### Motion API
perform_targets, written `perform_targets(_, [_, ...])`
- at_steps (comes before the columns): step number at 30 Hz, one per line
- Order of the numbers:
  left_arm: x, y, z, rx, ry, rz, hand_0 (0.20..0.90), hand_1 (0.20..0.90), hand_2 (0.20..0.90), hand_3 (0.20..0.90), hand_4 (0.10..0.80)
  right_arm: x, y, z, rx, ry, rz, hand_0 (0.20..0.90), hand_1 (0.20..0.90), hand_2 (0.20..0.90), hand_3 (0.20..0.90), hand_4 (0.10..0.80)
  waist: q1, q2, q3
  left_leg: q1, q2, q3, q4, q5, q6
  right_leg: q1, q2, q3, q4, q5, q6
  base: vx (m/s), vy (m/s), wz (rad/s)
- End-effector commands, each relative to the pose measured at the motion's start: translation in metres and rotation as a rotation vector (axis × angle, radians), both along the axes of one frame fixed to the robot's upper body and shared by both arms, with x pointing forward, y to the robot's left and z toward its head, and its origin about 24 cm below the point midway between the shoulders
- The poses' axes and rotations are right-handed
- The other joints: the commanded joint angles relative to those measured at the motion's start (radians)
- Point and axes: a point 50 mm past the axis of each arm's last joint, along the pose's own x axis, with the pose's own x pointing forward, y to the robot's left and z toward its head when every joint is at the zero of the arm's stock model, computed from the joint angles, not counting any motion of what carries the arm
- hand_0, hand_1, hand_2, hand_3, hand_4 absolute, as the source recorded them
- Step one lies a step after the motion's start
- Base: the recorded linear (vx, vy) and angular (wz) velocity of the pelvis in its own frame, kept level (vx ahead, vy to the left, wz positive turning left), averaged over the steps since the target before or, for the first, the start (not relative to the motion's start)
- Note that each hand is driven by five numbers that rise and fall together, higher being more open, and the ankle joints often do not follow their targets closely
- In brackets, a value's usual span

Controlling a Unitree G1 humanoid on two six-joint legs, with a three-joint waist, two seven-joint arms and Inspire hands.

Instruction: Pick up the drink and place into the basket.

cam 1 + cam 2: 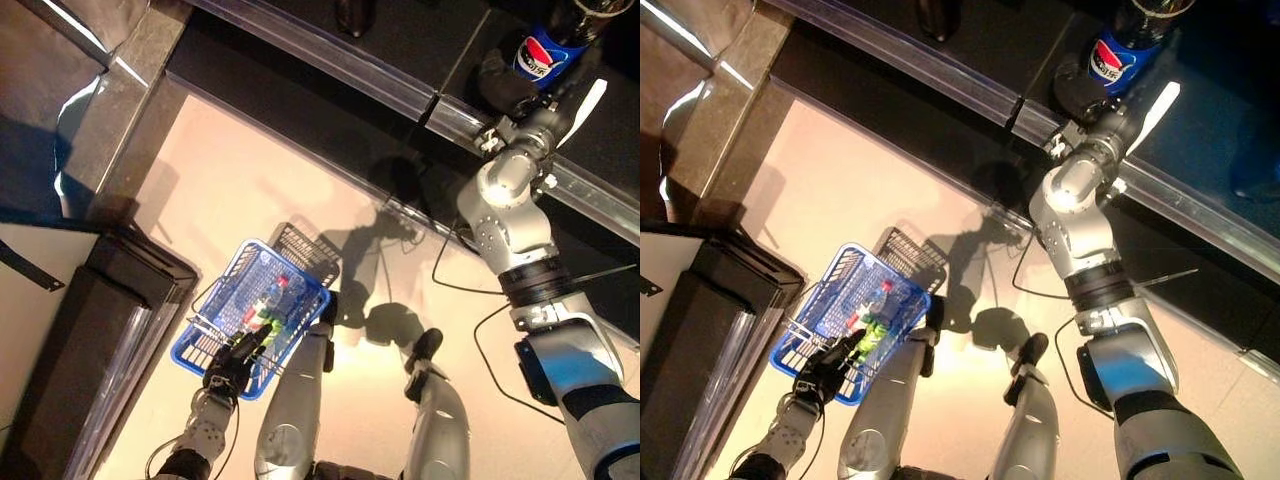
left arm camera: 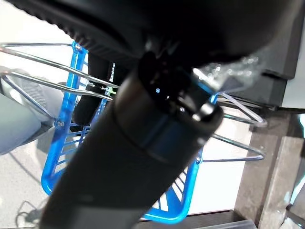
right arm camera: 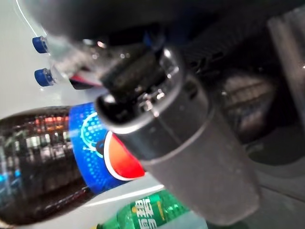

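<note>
Hiding its fingers behind the cola bottle [image 1: 548,45], the right hand [image 1: 510,82].

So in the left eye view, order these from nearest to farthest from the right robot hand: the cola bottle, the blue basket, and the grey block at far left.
1. Cola bottle: upper right, at the right robot hand.
2. Blue basket: off the floor, lower left, at the left robot hand.
3. Grey block: far left edge, beyond the basket.

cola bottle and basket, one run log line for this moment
right robot hand: around cola bottle on shelf | left robot hand: holding blue basket handle | basket: bottles inside | cola bottle: not yet in basket
</note>
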Motion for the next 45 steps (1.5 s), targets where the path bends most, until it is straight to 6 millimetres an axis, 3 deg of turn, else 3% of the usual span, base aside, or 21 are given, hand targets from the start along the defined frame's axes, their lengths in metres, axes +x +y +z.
perform_targets(1, [-0.011, -0.006, 0.008, -0.009, -0.097, -0.080, 0.300, 0.300, 0.300, 0.200, 0.100, -0.020, -0.018, 0.067, -0.032, -0.268, -0.024, 0.900, 0.900, 0.900, 0.900, 0.800, 0.022, 0.014, -0.019, -0.001, -0.047, -0.042, 0.009, -0.058, 0.001, 0.003, 0.009, -0.031, 0.034, -0.011, -0.009, 0.000, 0.000, 0.00])
perform_targets(10, [-0.014, 0.003, 0.010, -0.012, -0.092, -0.071, 0.300, 0.300, 0.300, 0.200, 0.100, -0.020, -0.045, 0.081, 0.008, -0.270, -0.085, 0.900, 0.900, 0.900, 0.900, 0.800, 0.034, 0.014, -0.019, -0.019, -0.054, -0.057, 0.015, -0.066, 0.004, -0.012, 0.006, -0.039, 0.038, -0.006, -0.007, 0.006, 0.013, 0.00])
perform_targets(12, [-0.015, 0.006, 0.010, -0.008, -0.093, -0.079, 0.300, 0.300, 0.300, 0.200, 0.100, -0.022, -0.049, 0.086, 0.014, -0.277, -0.086, 0.500, 0.500, 0.500, 0.433, 0.333, 0.037, 0.012, -0.019, -0.024, -0.054, -0.062, 0.017, -0.068, 0.007, -0.019, 0.006, -0.042, 0.043, -0.005, -0.006, 0.000, 0.000, 0.00])
perform_targets(14, [-0.017, 0.008, 0.010, -0.010, -0.095, -0.078, 0.300, 0.300, 0.300, 0.200, 0.100, -0.022, -0.049, 0.089, 0.005, -0.289, -0.082, 0.300, 0.300, 0.300, 0.200, 0.100, 0.039, 0.011, -0.019, -0.028, -0.054, -0.063, 0.016, -0.067, 0.009, -0.024, 0.009, -0.043, 0.043, -0.004, -0.005, 0.000, 0.000, 0.00])
perform_targets(27, [-0.018, 0.014, 0.013, -0.011, -0.118, -0.078, 0.300, 0.300, 0.300, 0.200, 0.100, -0.026, -0.055, 0.098, -0.034, -0.313, -0.075, 0.300, 0.300, 0.300, 0.200, 0.100, 0.044, 0.009, -0.019, 0.002, -0.056, -0.060, 0.001, -0.067, 0.011, 0.001, 0.009, -0.058, 0.048, -0.014, -0.007, -0.016, -0.008, 0.00])
perform_targets(40, [-0.015, 0.021, 0.013, -0.048, -0.136, -0.027, 0.300, 0.300, 0.300, 0.200, 0.100, -0.031, -0.058, 0.085, -0.126, -0.301, -0.015, 0.300, 0.300, 0.300, 0.200, 0.100, 0.036, 0.002, -0.019, 0.152, -0.059, -0.075, -0.017, -0.072, 0.008, 0.131, 0.033, -0.080, 0.109, -0.096, -0.033, -0.062, -0.053, 0.02])
perform_targets(42, [-0.015, 0.020, 0.013, -0.044, -0.145, -0.028, 0.300, 0.300, 0.300, 0.200, 0.100, -0.033, -0.056, 0.082, -0.148, -0.299, 0.016, 0.300, 0.300, 0.300, 0.200, 0.100, 0.035, -0.001, -0.019, 0.184, -0.057, -0.080, -0.024, -0.070, 0.004, 0.161, 0.038, -0.086, 0.112, -0.106, -0.038, -0.050, -0.067, 0.08])
perform_targets(43, [-0.015, 0.020, 0.013, -0.039, -0.158, -0.028, 0.300, 0.300, 0.300, 0.200, 0.100, -0.036, -0.050, 0.079, -0.191, -0.301, 0.045, 0.300, 0.300, 0.300, 0.200, 0.100, 0.033, -0.002, -0.019, 0.208, -0.055, -0.075, -0.035, -0.043, 0.007, 0.191, 0.043, -0.104, 0.098, -0.091, -0.053, -0.068, -0.060, 0.12])
perform_targets(45, [-0.015, 0.020, 0.014, -0.040, -0.169, -0.025, 0.300, 0.300, 0.300, 0.200, 0.100, -0.038, -0.045, 0.077, -0.215, -0.302, 0.069, 0.300, 0.300, 0.300, 0.200, 0.100, 0.031, -0.007, -0.019, 0.239, -0.057, -0.087, -0.036, -0.068, -0.002, 0.219, 0.046, -0.092, 0.102, -0.116, -0.045, 0.047, -0.048, 0.09])
